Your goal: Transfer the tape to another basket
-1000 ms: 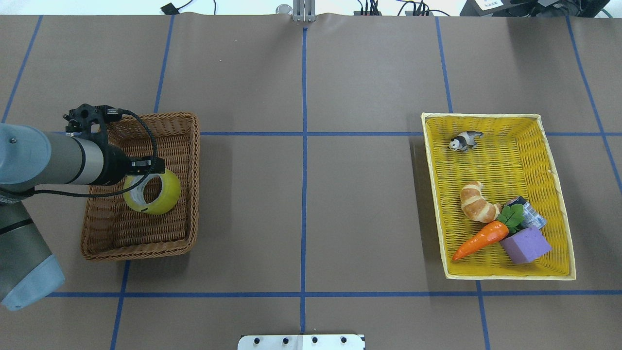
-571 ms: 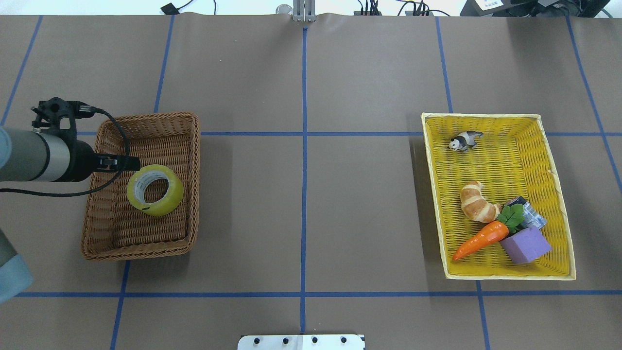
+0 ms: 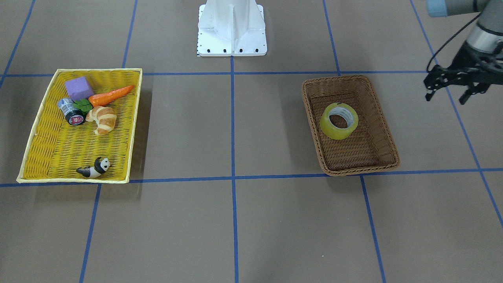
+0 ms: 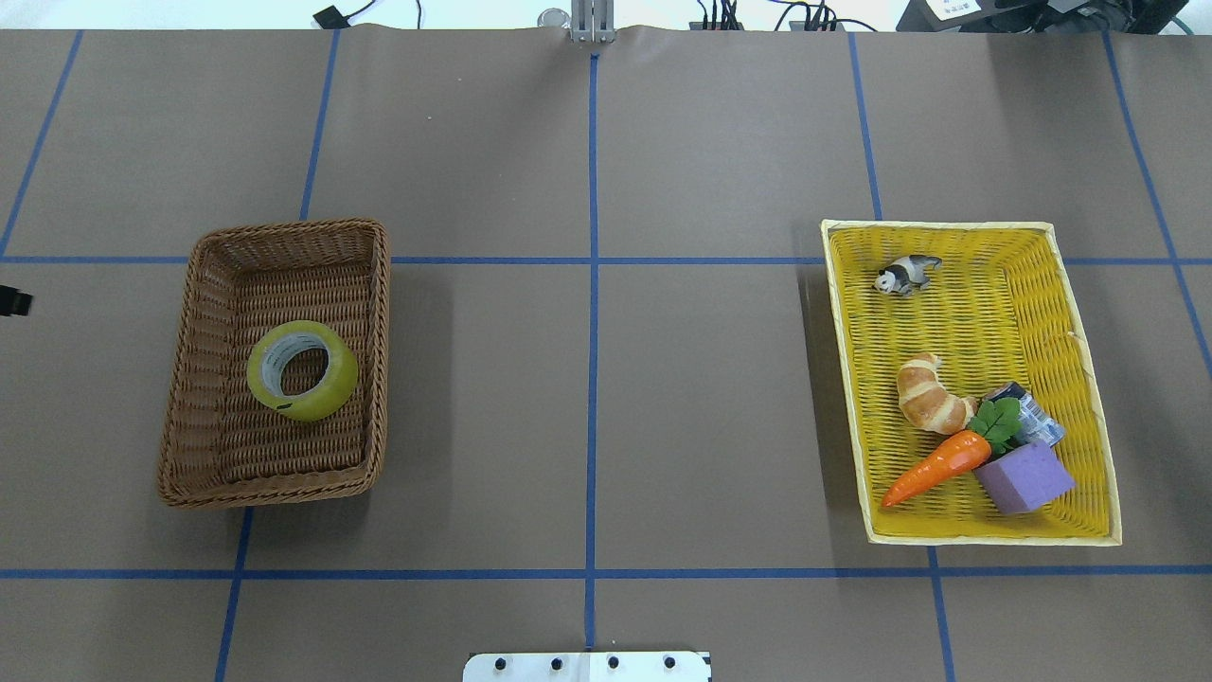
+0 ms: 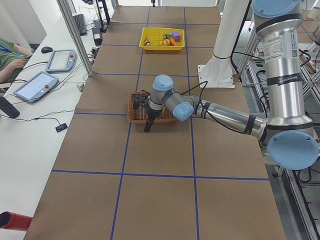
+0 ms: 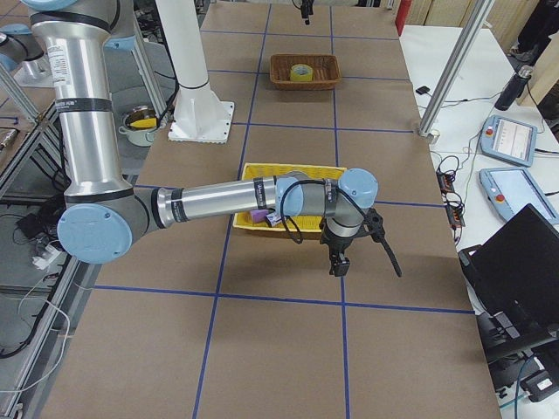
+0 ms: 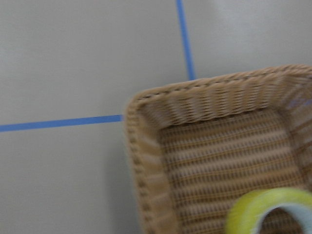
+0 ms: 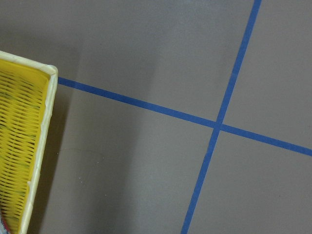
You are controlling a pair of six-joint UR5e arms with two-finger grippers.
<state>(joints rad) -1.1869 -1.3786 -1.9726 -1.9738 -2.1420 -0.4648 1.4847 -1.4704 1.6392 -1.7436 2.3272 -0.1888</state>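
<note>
The yellow tape roll (image 4: 303, 369) lies flat inside the brown wicker basket (image 4: 284, 227) on the table's left half. Both also show in the front view, the tape (image 3: 339, 120) in the basket (image 3: 334, 78), and the left wrist view catches the tape's edge (image 7: 273, 209). My left gripper (image 3: 446, 97) hangs open and empty, well outside the basket on its outer side; only a black tip (image 4: 14, 301) shows in the overhead view. My right gripper (image 6: 338, 264) shows only in the exterior right view, beside the yellow tray; it is open.
The shallow yellow tray (image 4: 947, 227) on the right half holds a toy panda (image 4: 907, 275), a croissant (image 4: 933, 393), a carrot (image 4: 937, 466), a purple block (image 4: 1023, 476) and a small can (image 4: 1027, 412). The robot's white base (image 3: 232, 27) stands at the near edge.
My left gripper let go of the tape and drew back to the left, almost out of the overhead view. The tape went from tilted to lying flat in the wicker basket.
</note>
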